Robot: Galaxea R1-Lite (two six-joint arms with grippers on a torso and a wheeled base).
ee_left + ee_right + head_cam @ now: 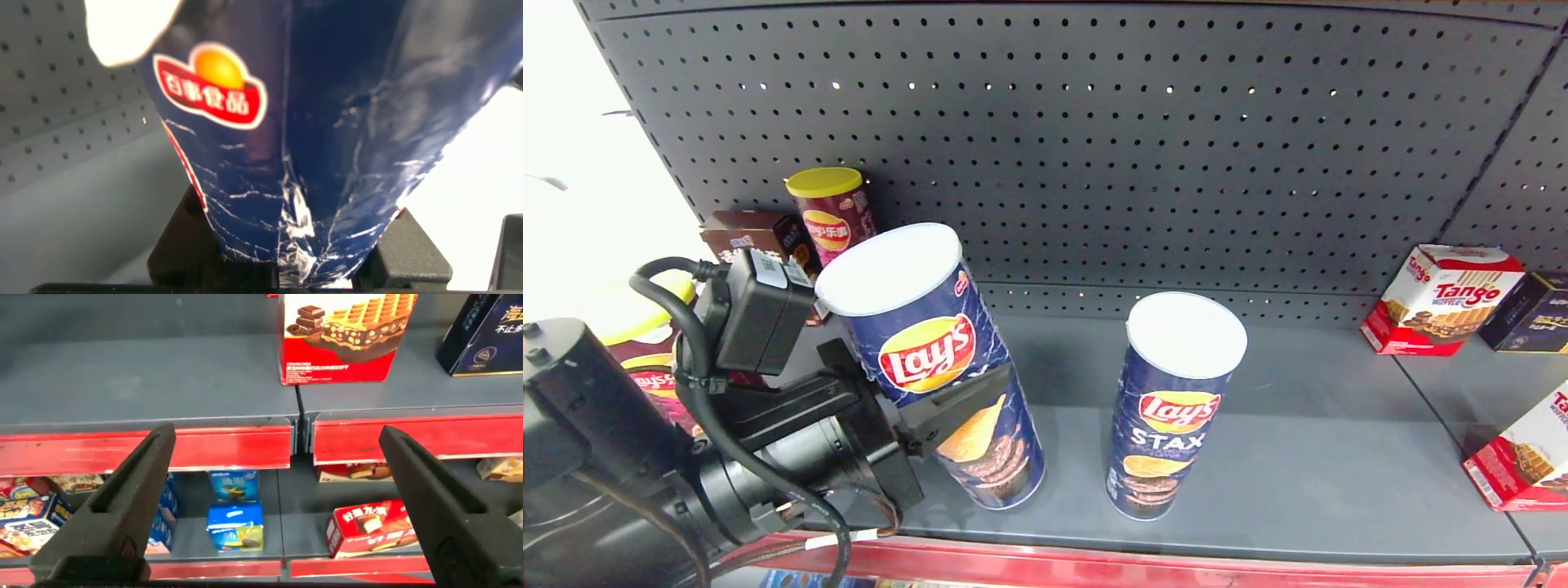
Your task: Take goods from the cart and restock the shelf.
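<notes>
Both fingers of the left pincer (947, 404) are closed on the blue can (923, 359), gripping it partway up its body. From where I stand the can sits toward the left end of the shelf (1339, 457), its base down near the red front edge (1176, 567). I cannot tell whether that base is touching the deck or just above it.

The can's long axis is tilted. Its white lid leans toward the shelf's left end and the pegboard back (1094, 163), while the base points toward the second can (1176, 408). That second can stands upright on the side toward the shelf's right end, with a clear gap between the two. I judge the can needs righting before it is let go, and the left arm is the one placed for it.

The head view gives the tilt and the neighbour, but the can hides the far finger. The left wrist view shows the left pincer (294, 253) hard against both sides of the can. The right pincer (276, 433) is spread wide with nothing in it, facing lower shelves well away from the cans.
</notes>
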